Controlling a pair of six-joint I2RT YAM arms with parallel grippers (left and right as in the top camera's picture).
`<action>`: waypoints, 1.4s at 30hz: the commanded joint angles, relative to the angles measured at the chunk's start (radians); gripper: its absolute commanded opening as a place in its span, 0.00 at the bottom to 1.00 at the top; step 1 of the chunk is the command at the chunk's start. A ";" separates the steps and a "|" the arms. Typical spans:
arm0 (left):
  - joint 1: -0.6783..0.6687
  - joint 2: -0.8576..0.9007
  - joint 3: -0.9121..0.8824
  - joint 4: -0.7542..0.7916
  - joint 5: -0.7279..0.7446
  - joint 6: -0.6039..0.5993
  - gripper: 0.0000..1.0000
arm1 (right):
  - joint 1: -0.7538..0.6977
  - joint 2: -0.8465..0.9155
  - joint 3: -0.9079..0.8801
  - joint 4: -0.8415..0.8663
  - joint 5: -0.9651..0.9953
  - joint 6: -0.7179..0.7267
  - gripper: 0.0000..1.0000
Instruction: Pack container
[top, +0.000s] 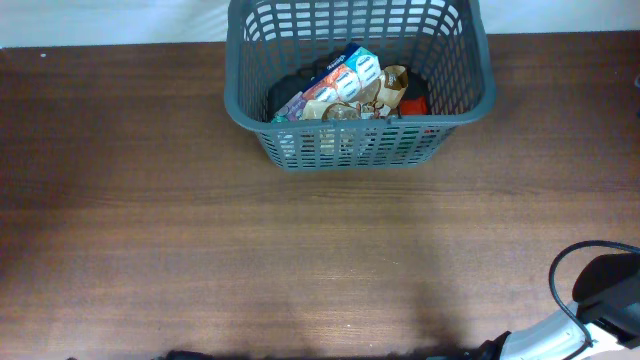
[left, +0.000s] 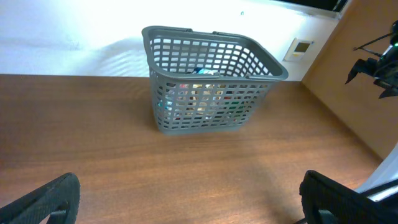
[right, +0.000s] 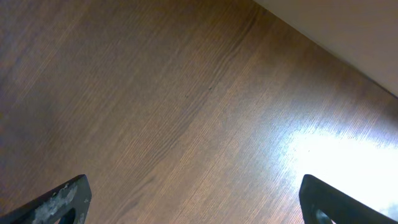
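Looking nearly done: grocery packets (top: 350, 85) inside the grey shopping basket (top: 340, 145) at the table's (top: 200, 250) far edge, nothing loose outside, left gripper (left: 189, 199) and right gripper (right: 194, 199) spread empty.

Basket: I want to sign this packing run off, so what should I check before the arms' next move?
1. Basket upright on the table: ok.
2. Groceries inside the basket: ok.
3. Left gripper open, holding nothing: ok.
4. Right gripper open, holding nothing: ok.
5. Number of groceries packed: cannot tell, they overlap.
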 joint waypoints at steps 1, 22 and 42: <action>0.004 -0.034 -0.007 0.000 0.019 0.002 0.99 | -0.001 -0.018 -0.003 0.000 -0.002 0.013 0.99; 0.086 -0.044 -0.455 0.311 0.142 0.328 0.99 | -0.001 -0.018 -0.003 0.000 -0.002 0.013 0.99; 0.176 -0.522 -1.377 1.177 0.190 0.461 0.99 | -0.001 -0.018 -0.003 0.000 -0.002 0.013 0.99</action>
